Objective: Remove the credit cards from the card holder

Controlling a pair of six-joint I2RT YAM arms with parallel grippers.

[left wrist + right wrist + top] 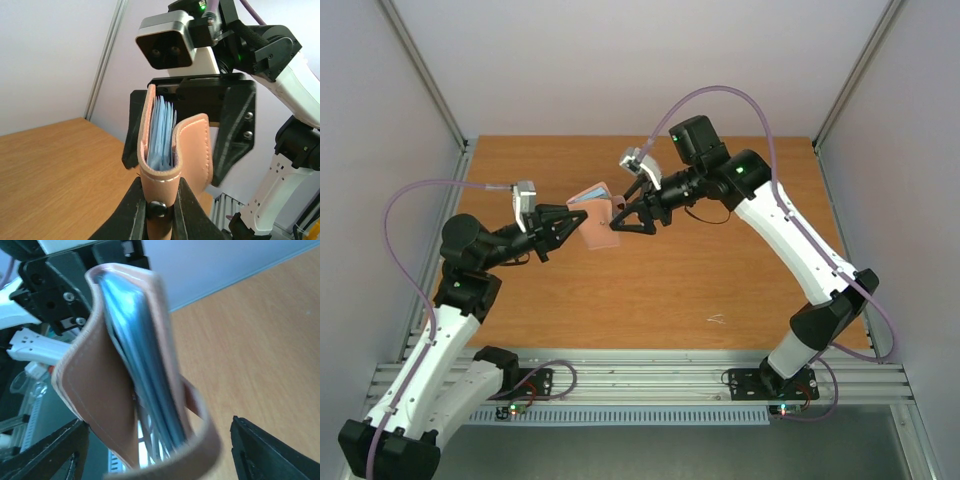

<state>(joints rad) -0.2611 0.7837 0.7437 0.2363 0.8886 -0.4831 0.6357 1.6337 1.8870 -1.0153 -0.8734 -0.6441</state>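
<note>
Aloft over the table (720, 290), the card holder (192, 150) is pinched at its fold by the left gripper (159, 212); its long axis runs across those fingers, mouth pointing up and toward the back; blue cards (161, 132) show edge-on inside; right fingers (232, 130) stand wide, straddling it

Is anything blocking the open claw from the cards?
Only the pinkish-brown folding card holder itself: its flaps cover the thin bluish cards on both sides, and the right claw straddles those flaps. The left claw pinches its fold.
</note>
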